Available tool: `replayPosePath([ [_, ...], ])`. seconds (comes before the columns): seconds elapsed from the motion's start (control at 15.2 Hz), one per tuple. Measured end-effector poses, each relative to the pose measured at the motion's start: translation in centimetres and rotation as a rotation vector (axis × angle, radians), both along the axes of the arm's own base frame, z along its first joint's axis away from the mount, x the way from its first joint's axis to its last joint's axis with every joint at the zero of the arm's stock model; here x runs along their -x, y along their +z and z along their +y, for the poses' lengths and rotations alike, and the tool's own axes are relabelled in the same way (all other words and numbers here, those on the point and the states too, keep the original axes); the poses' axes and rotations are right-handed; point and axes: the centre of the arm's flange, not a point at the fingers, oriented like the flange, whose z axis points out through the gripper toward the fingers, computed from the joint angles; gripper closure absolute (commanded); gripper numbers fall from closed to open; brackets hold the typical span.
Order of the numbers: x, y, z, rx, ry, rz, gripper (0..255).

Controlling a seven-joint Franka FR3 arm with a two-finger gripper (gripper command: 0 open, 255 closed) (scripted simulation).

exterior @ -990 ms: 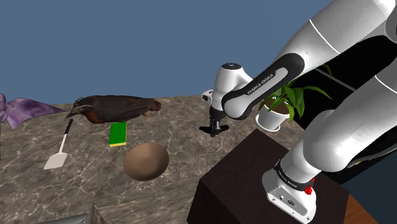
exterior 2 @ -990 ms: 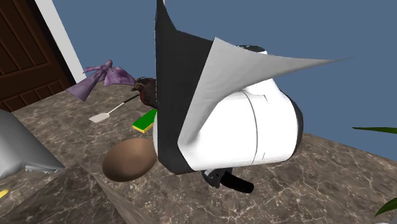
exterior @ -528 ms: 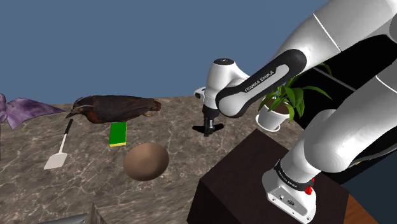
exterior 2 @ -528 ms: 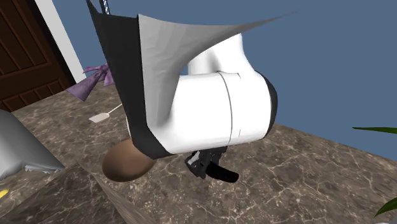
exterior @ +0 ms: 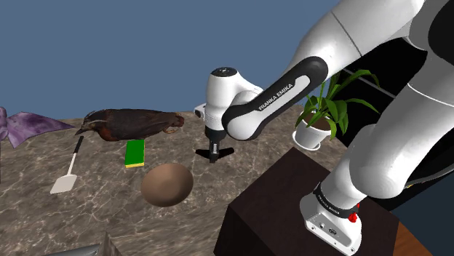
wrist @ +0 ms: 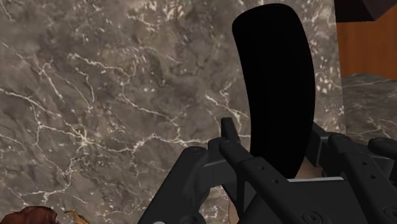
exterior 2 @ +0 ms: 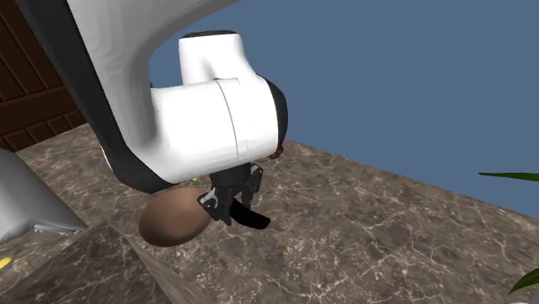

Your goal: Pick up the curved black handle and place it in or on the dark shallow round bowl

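My gripper [exterior: 214, 151] hangs above the marble counter, shut on the curved black handle [exterior: 220, 152], which juts out sideways below the hand. The wrist view has the handle [wrist: 277, 89] clasped between the two black fingers [wrist: 234, 153], curving away from the hand over the marble. A brown round bowl [exterior: 166, 184] rests on the counter, a little to the shoulder view's left of the gripper and nearer the camera. From the second exterior view, the handle [exterior 2: 250, 218] hovers just beside the bowl [exterior 2: 173, 218], with the gripper [exterior 2: 226, 205] under the white wrist.
A dark bird figure [exterior: 131, 124], a green sponge [exterior: 134, 153], a white spatula [exterior: 68, 171] and a purple cloth [exterior: 29, 125] lie beyond the bowl. A potted plant [exterior: 320, 120] stands behind the dark stand [exterior: 284, 204]. A grey object [exterior 2: 22, 199] sits by the counter's edge.
The arm has swung toward the shoulder view's left with the handle held, bringing it from near the stand to just beside the bowl.
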Motion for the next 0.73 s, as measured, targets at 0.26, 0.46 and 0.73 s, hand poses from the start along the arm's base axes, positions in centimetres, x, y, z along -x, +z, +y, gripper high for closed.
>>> replayPosePath([
  [0.26,-1.5,-0.1,5.3,-0.001,0.000,0.000,255],
  [0.46,-2.5,-0.2,8.8,-0.001,-0.001,0.000,255],
  [0.73,-3.9,0.3,13.9,-0.001,-0.001,0.000,255],
])
